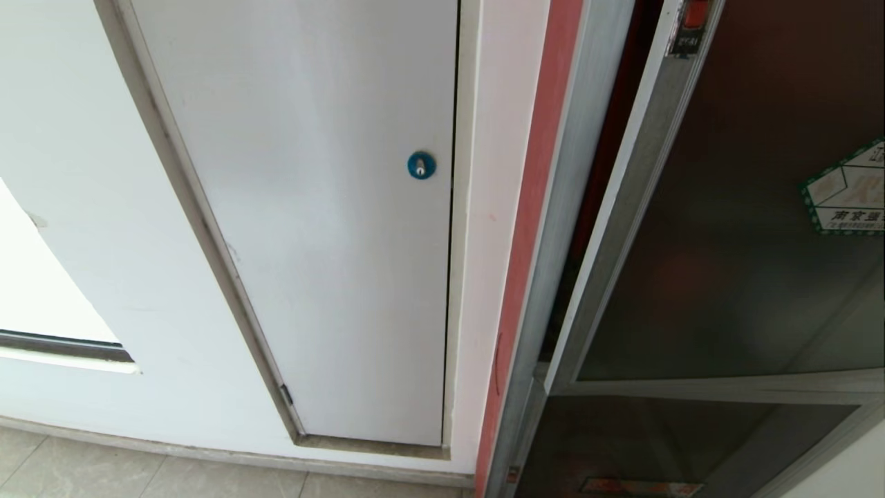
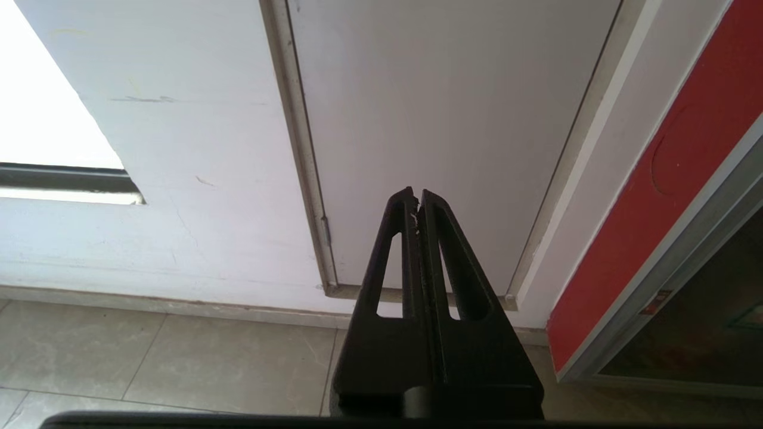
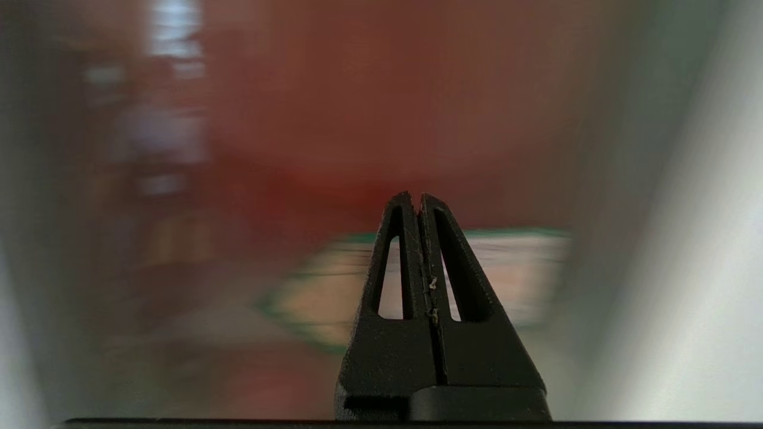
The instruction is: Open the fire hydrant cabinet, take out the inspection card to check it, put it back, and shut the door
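The fire hydrant cabinet's silver frame (image 1: 553,242) runs down the right of the head view. Its door (image 1: 726,242), dark tinted glass in a silver frame with a green-bordered hexagonal sticker (image 1: 847,190), stands slightly ajar, with a dark reddish gap along its left edge. My right gripper (image 3: 416,196) is shut on nothing. It points at the glass close to the blurred sticker (image 3: 322,298) and lies outside the head view. My left gripper (image 2: 415,192) is shut and empty, parked low and aimed at the white panel door. The inspection card is out of view.
A plain white panel door (image 1: 325,242) with a round blue lock (image 1: 421,165) fills the middle, left of a red strip (image 1: 532,207). Below the glass door is a smaller dark panel (image 1: 657,443) with a reddish label (image 1: 639,486). Grey floor tiles (image 1: 138,477) run along the wall's foot.
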